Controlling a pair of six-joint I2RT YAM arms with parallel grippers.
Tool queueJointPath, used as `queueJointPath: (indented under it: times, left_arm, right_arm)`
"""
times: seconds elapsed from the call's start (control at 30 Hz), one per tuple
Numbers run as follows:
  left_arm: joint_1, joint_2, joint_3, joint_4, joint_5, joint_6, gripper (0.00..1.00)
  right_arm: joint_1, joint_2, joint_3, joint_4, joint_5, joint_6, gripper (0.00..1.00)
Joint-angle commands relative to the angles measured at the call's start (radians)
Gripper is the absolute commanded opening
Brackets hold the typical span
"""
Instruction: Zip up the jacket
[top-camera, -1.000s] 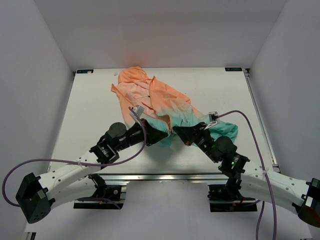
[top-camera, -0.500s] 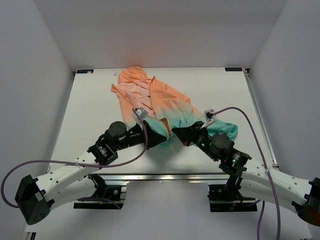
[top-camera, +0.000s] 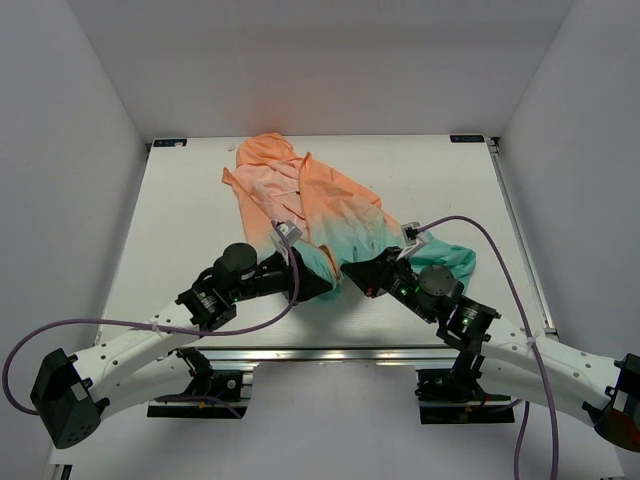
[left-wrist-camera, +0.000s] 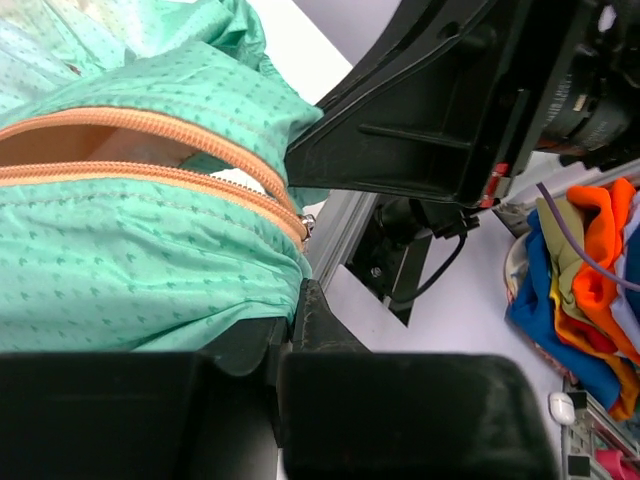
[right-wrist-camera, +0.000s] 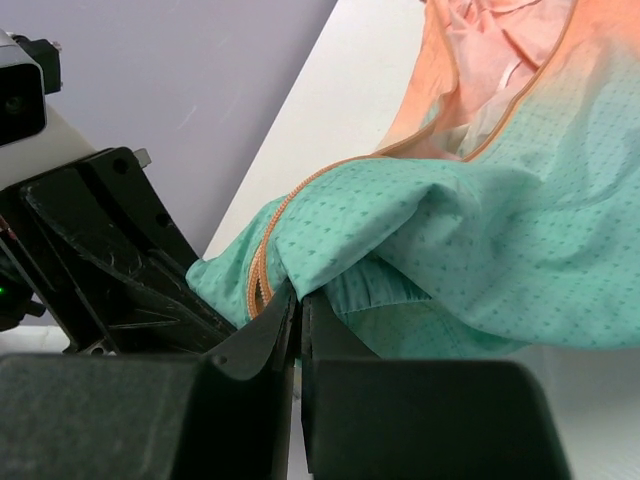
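The jacket lies across the table's middle, peach-orange at the far hood, teal at the near hem. My left gripper is shut on the teal hem, just below the orange zipper tapes, which lie apart. My right gripper faces it, shut on the other hem edge beside the zipper's lower end. The two grippers almost touch above the table's near part, and the hem hangs lifted between them. The zipper slider shows near the tape's end.
The white table has walls at left, right and back. A teal sleeve lies at the right of my right arm. A metal rail runs along the near edge. Coloured cloths sit in a bin off the table.
Both grippers have moved slightly nearer the front edge, drawing the teal hem with them. The gap between them is still small.
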Motion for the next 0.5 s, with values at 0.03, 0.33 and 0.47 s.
queueJointPath:
  times: [0.03,0.33,0.47]
  left_arm:
    - [-0.007,-0.009,0.003,-0.038,0.066,-0.011,0.14]
    - [-0.007,-0.026,-0.027,0.026,0.047,-0.043,0.45]
    - [-0.007,-0.017,-0.034,0.046,0.040,-0.057,0.48]
  right_arm:
    - [-0.018,0.003,-0.047,0.125,-0.035,0.057,0.00]
    - [-0.019,0.003,-0.085,0.175,-0.097,0.079,0.00]
    - [-0.018,0.005,-0.090,0.194,-0.117,0.082,0.00]
